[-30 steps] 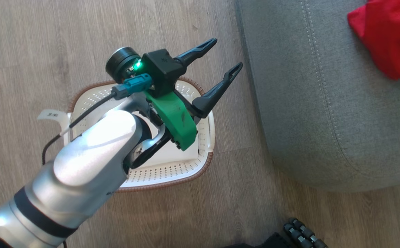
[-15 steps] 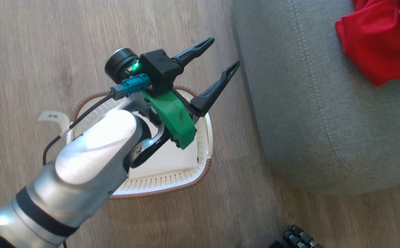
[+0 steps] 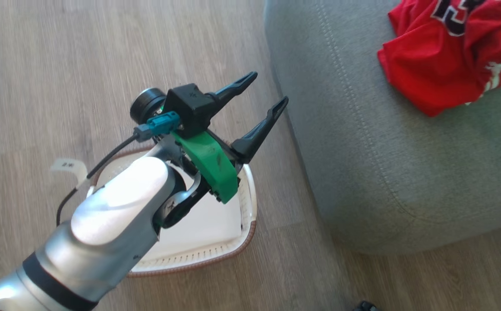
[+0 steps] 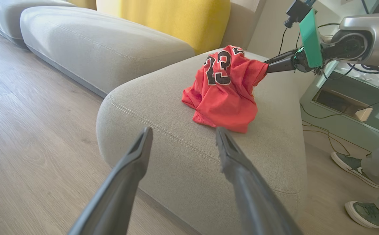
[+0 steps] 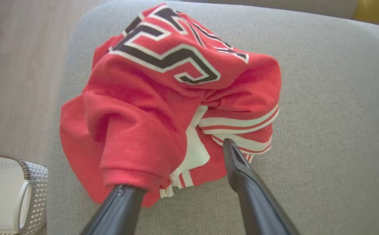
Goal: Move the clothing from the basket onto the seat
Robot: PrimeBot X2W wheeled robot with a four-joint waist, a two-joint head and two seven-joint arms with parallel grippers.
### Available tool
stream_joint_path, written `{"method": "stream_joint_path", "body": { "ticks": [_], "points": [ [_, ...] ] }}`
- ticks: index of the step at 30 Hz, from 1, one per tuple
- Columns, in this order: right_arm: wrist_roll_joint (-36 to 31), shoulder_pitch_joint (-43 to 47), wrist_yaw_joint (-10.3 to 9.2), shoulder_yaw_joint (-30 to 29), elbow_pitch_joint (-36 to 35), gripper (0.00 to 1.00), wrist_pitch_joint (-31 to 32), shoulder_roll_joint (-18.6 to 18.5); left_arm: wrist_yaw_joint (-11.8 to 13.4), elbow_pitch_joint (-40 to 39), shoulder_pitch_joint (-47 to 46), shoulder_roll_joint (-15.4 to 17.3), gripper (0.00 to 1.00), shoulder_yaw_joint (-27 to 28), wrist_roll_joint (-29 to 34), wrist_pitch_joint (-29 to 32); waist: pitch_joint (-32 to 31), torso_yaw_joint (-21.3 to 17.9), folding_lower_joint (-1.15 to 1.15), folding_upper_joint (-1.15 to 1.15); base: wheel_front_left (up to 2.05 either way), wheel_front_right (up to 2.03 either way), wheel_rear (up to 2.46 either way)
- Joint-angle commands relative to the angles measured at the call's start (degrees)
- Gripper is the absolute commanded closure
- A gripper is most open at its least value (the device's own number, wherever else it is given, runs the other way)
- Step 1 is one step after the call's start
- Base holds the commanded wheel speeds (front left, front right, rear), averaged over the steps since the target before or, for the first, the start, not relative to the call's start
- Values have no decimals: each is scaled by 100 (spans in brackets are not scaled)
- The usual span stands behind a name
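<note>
Clothing on seat; both grippers parted.

You have the clothing (image 5: 163, 107), a bunched red jersey, lying on the seat (image 3: 384, 172) near its rounded corner. Your right gripper (image 5: 176, 164) is spread wide, one tip under a red fold, the other touching the striped edge. Your left gripper (image 3: 269, 88) hangs open, holding nothing, above the basket (image 3: 248, 203) on the floor (image 3: 60, 65) beside the seat.

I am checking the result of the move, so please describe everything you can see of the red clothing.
The clothing is a bright red jersey of soft fabric, with black numbers edged in white and white stripes. It lies crumpled in a raised heap on top of the grey seat. One fold drapes over one finger of the right claw, whose fingers stand wide apart.
</note>
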Motion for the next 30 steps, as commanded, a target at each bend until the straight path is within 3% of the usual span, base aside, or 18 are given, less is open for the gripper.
{"method": "stream_joint_path", "body": {
  "ticks": [1, 16, 23, 30],
  "points": [
    [81, 154, 40, 32, -162, 0, 27, -258, 23, -177, -99, 129, 0, 207, -59, -58, -142, -82, 0, 0, 0, 0, 0],
    [468, 687, 40, 261, -1072, 0, 152, -929, 209, -189, 450, 204, 0, 249, -290, -302, -1021, -93, 0, 0, 0, 0, 0],
    [744, 976, 40, -211, -1729, 0, -275, -1079, 361, -268, 749, 312, 0, 351, -427, -432, -1394, 89, 0, 0, 0, 0, 0],
    [434, 1403, 40, -746, -2441, 0, -889, -1138, 512, -386, 959, 473, 0, 462, -518, -495, -1651, 412, 0, 0, 0, 0, 0]
  ]
}}
